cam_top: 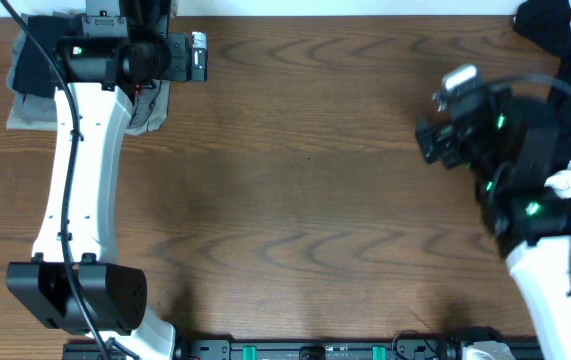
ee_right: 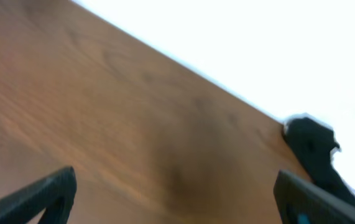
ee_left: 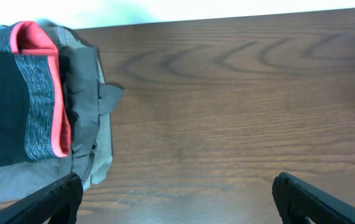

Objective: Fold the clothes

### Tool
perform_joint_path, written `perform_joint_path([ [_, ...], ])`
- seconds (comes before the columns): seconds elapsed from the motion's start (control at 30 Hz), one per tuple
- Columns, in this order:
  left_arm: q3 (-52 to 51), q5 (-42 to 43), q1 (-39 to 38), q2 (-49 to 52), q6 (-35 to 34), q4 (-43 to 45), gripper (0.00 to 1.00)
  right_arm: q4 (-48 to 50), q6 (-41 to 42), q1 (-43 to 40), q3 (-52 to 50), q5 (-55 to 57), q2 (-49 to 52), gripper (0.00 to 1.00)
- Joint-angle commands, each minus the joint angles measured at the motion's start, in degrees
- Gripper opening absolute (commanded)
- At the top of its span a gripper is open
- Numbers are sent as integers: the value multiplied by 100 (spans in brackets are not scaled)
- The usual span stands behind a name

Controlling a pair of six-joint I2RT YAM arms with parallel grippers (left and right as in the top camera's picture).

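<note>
Notes, the left gripper [ee_left: 176, 199] first: jaws spread as wide as they go, nothing between them, only bare wooden table [ee_left: 239, 112] below. Close beside it lies a folded black garment [ee_left: 0, 99] with a heather-grey and coral-red band. It rests on a grey garment [ee_left: 96, 140] at the table's far-left corner. The right gripper [ee_right: 176, 200]: likewise wide open, holding nothing, tilted above the table's right side. Its wrist view is blurred. Beyond it, a loose heap of black and white clothes [cam_top: 560, 40] at the far-right corner.

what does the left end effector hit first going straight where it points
Probably the bare table; the clothes lie off to one side of the left end effector, though depth is unclear.
</note>
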Motion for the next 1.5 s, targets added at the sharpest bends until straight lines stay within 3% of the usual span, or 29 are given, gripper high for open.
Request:
perform_joint_path([
  [0.0,7,55,-2,28,-70,0,98,918,675,-66,-1121,-289,-433,99],
  [0.17,7,57,-2,28,-70,0,98,2544,717,-61,-2684,-376,-1010,99],
  [0.37,7,57,-2,28,-70,0,98,3394,1010,-61,-3939,-393,-1711,99],
  [0.87,7,57,-2,28,-70,0,98,3397,1078,-63,-5073,-391,-2916,99],
  [1.47,7,55,-2,31,-70,0,98,1875,1051,-83,-5082,-46,-4459,99],
])
